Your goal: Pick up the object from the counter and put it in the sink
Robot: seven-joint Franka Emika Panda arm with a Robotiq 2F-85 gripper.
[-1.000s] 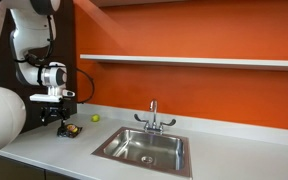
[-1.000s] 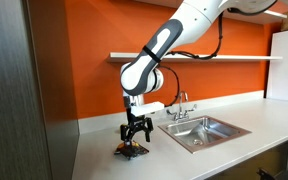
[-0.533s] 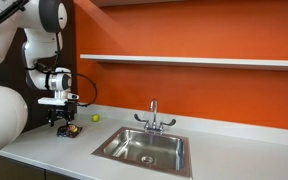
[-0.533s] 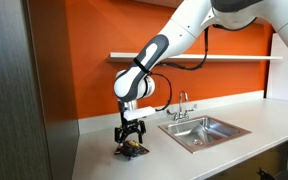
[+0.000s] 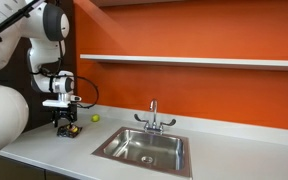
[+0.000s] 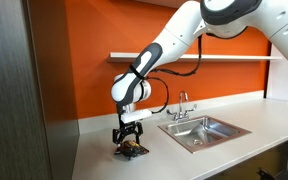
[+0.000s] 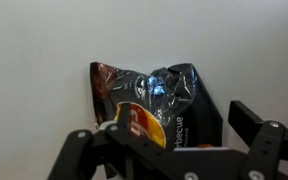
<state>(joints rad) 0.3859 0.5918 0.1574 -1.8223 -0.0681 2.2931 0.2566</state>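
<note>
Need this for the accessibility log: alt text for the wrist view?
A crumpled dark object with yellow patches lies on the light-grey counter. The jaws of the gripper stand open at the frame's bottom, the left one over it, the right one beyond its right edge.

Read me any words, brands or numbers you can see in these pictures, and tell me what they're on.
"becue": printed sideways on the crumpled dark snack bag in the wrist view, likely a cut-off word.
Other print on the bag: too blurred to read.
Exterior views: nothing legible.

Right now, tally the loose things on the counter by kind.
Bag: 1
Ball: 1
Total: 2
</note>
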